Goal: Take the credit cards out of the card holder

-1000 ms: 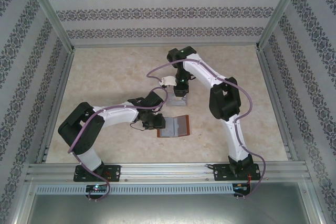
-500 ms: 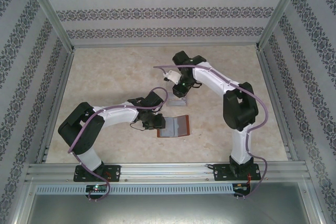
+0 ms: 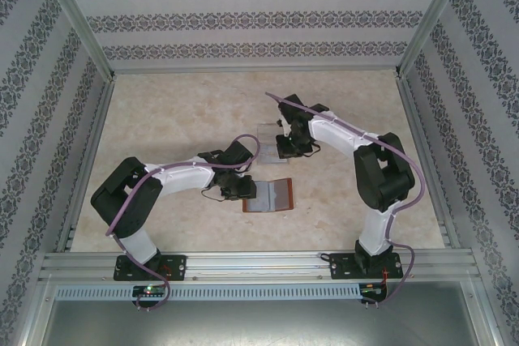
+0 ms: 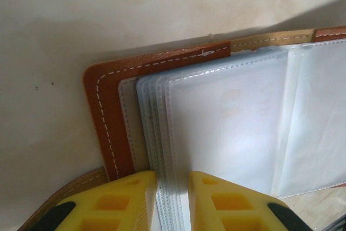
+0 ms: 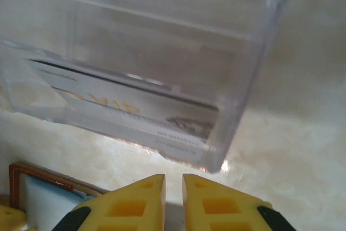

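Note:
The reddish-brown card holder (image 3: 280, 194) lies open on the table, its clear sleeves (image 4: 227, 128) fanned out and looking empty. My left gripper (image 3: 246, 190) (image 4: 172, 198) is part open over the left edge of those sleeves, next to the stitched leather cover (image 4: 105, 117). A pale credit card (image 5: 135, 114) with gold lettering stands inside the clear acrylic stand (image 5: 232, 74) (image 3: 268, 133). My right gripper (image 3: 282, 151) (image 5: 173, 179) hangs just in front of the stand, its yellow fingers nearly together with nothing between them. One corner of the card holder (image 5: 24, 179) lies to its lower left.
The beige marble-patterned table (image 3: 178, 111) is ringed by patterned walls and an aluminium frame (image 3: 243, 263) at the near edge. A purple cable (image 3: 340, 123) loops along the right arm. Bare tabletop lies behind and to both sides of the arms.
The right arm has drawn back from the far side, bringing its gripper nearer, just behind the card holder. The left arm and the card holder have stayed still.

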You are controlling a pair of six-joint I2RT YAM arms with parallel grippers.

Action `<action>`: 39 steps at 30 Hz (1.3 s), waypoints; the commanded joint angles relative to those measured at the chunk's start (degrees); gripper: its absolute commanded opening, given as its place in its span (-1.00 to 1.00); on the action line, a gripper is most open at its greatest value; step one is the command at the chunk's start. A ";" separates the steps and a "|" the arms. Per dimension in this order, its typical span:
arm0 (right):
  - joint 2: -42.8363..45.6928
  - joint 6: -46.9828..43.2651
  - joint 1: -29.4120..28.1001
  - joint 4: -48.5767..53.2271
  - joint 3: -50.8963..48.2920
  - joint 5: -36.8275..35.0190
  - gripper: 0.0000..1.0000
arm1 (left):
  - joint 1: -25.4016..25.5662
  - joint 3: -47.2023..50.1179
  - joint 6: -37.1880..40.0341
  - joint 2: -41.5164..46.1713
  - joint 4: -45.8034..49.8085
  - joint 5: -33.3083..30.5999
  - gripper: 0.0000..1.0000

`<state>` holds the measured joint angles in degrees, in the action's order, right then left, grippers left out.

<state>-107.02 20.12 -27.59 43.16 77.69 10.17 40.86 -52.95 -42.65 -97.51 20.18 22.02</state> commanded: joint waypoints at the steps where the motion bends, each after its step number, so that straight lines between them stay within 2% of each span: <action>1: 4.34 10.15 -0.01 -1.50 -2.63 1.87 -0.66 | 0.71 0.48 0.63 -2.76 2.40 0.70 -0.51; 24: 20.44 20.94 -8.39 -7.67 -18.48 7.10 -0.69 | 0.71 0.99 -0.33 0.10 2.23 0.07 -0.52; 29: 21.15 22.13 -9.21 -9.84 -21.27 8.30 -0.70 | 0.71 1.33 -1.00 1.54 1.78 -0.31 -0.53; 39: 19.02 24.60 -11.97 -13.63 -22.34 9.98 -0.73 | 0.71 2.32 -1.16 2.61 2.58 -1.95 -0.67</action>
<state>-86.98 43.03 -38.89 31.55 55.96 19.00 40.88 -52.05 -43.13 -96.23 20.36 21.69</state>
